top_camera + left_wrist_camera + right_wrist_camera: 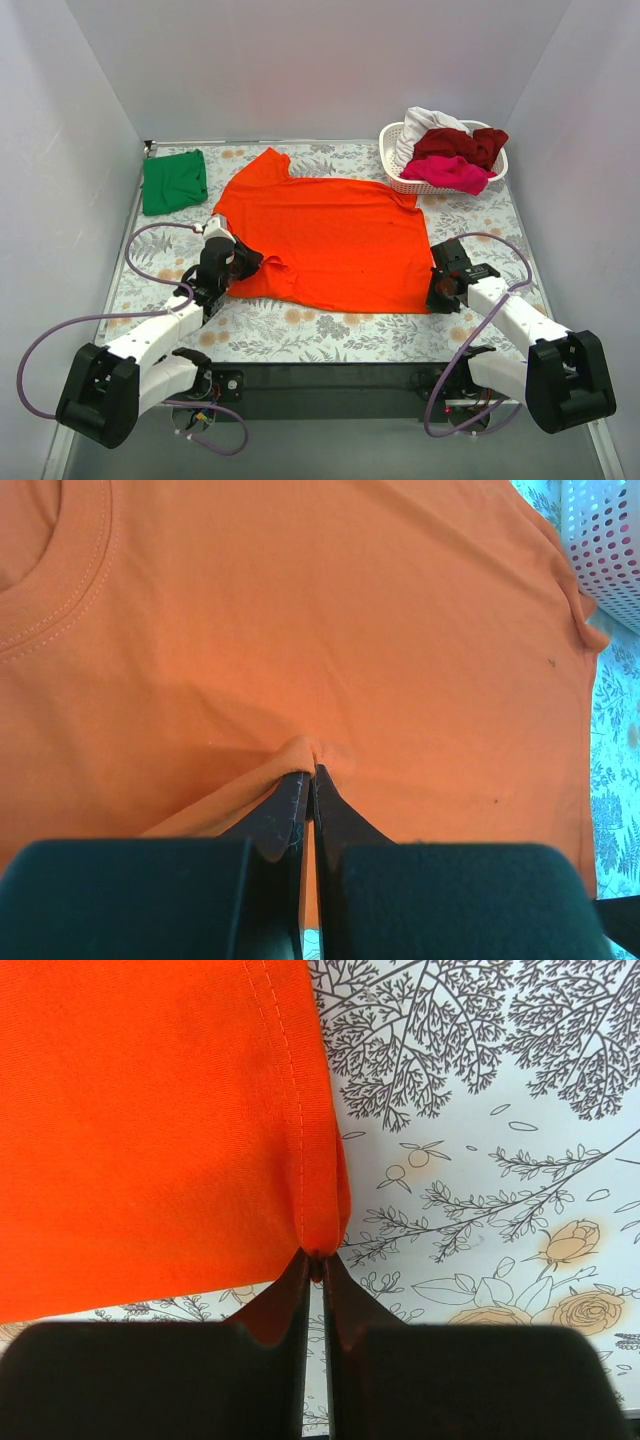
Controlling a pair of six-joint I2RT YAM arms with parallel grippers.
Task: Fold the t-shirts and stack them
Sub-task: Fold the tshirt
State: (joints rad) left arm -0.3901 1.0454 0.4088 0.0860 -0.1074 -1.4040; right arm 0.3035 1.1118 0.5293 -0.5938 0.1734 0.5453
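cloth is pinched at both ends right now. my left gripper [312,778] is squeezed together on a small raised pucker of the orange-red t-shirt [330,240], at the edge nearest its fingertips. in the left wrist view the collar [60,590] sits up and to the left of that pinch. the rest of the shirt spreads out flat ahead of it. my right gripper [316,1260] is closed as well, clamped on a corner of the same shirt. the stitched hem [290,1090] runs straight away from the fingertips, and the bare floral bench [480,1160] lies to their right. the shirt is spread open on the bench between the two grippers, mostly flat, with creases only where the left one bites.

well beyond the left gripper and a little to its left, a green t-shirt [175,182] lies in a rough square near the far corner of the bench, apart from the orange one. far ahead of the right gripper stands a white lattice basket [398,182]. a white t-shirt [425,125], a dark red t-shirt [465,145] and a magenta pink t-shirt [450,172] are heaped in it and spill over its rim. the basket stands just beside the orange shirt's far corner; i can't tell whether they touch.
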